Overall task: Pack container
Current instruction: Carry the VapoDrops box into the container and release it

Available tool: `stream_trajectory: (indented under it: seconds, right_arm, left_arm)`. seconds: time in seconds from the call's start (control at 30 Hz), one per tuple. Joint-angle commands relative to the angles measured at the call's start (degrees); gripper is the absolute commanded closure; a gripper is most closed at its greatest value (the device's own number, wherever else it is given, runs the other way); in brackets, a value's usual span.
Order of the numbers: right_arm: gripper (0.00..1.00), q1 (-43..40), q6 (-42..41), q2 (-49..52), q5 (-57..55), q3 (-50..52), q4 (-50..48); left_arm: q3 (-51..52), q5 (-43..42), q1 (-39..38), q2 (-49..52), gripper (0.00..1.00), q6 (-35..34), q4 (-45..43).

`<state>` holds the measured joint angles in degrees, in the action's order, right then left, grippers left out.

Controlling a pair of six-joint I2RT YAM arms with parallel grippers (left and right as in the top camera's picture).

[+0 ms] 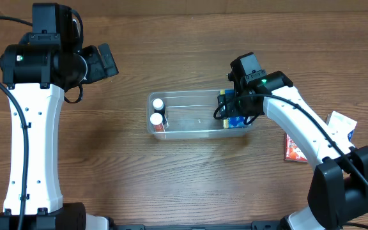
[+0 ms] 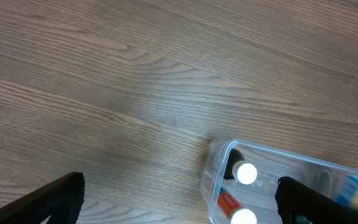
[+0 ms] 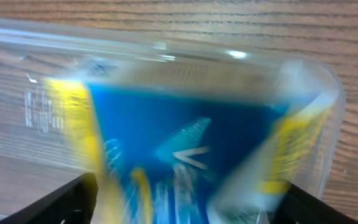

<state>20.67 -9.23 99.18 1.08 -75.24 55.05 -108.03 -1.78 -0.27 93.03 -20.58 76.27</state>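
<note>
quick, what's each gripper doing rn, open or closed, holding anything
Left gripper: open, holding nothing.
Right gripper: fingers wide apart, so open; blurred blue and yellow packet sits between them inside the container; contact cannot be told.

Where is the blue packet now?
Overhead, the blue packet is at the right end of the container, under the right gripper, opposite the white-capped bottles.

Robot lab — wood-grain table (image 1: 171, 185), two arms (image 1: 34, 140)

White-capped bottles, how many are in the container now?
2. Both stand at the container's left end in the overhead view: one bottle toward the far wall, the other in front of it. The right hand covers the opposite end, so more could hide there.
</note>
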Motion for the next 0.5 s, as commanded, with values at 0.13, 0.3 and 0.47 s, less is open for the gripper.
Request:
stream_trajectory:
  seconds: [0.13,0.3,0.47]
  right_arm:
    - [0.03,-0.04,0.09,-0.15,0.09,0.33,-0.74]
    - [0.01,-0.04,-1.33,-0.57,-2.05,-0.9,-1.4]
    - [0.0,-1.53,-7.21,-5.25,-12.17,-8.68,2.49]
  left_arm:
    - [0.31,-0.59,0.26,0.46,0.0,1.31,-0.24]
    - [0.31,-0.59,0.26,0.46,0.0,1.31,-0.24]
    - [0.31,-0.52,0.26,0.46,0.0,1.33,-0.22]
